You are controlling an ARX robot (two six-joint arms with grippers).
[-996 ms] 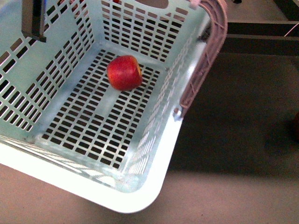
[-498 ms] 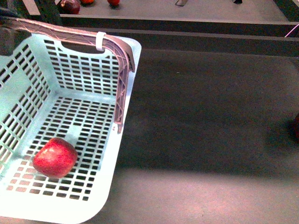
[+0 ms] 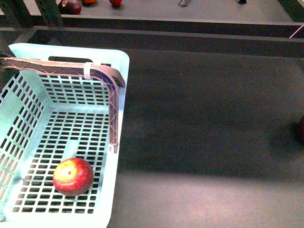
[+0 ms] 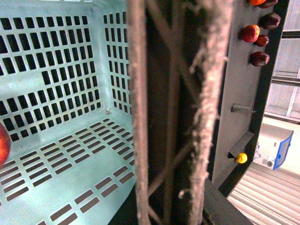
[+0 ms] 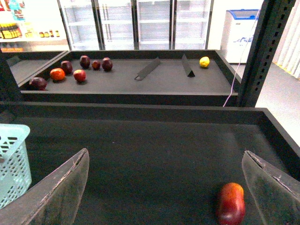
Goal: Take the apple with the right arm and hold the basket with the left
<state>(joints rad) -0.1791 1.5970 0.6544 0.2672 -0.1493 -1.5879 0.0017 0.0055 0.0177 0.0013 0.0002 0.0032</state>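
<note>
The pale mint-green basket [image 3: 118, 61] stands at the left of the dark table, seen from above. The red apple [image 3: 72, 176] with a yellow patch lies on its slotted floor near the front; only a sliver of the apple [image 4: 2, 146] shows in the left wrist view. My left gripper [image 3: 113, 118] is shut on the basket's back wall, its ribbed brown-grey finger and white band [image 3: 88, 70] running along the back rim. The same finger fills the middle of the left wrist view, beside the basket [image 4: 61, 93]. My right gripper [image 5: 164, 197] is open over the table, well right of the basket [image 5: 11, 159].
A red fruit [image 5: 230, 202] lies on the table just inside the right gripper's right finger [image 5: 274, 187]. A raised shelf behind holds several dark and red fruits [image 5: 79, 75], a yellow one [image 5: 204, 61] and two dividers. A dark upright post [image 5: 260, 51] stands at the back right.
The basket has moved left and away from the front camera, ending level. The apple rolled from the basket's middle toward its front, yellow patch now up.
</note>
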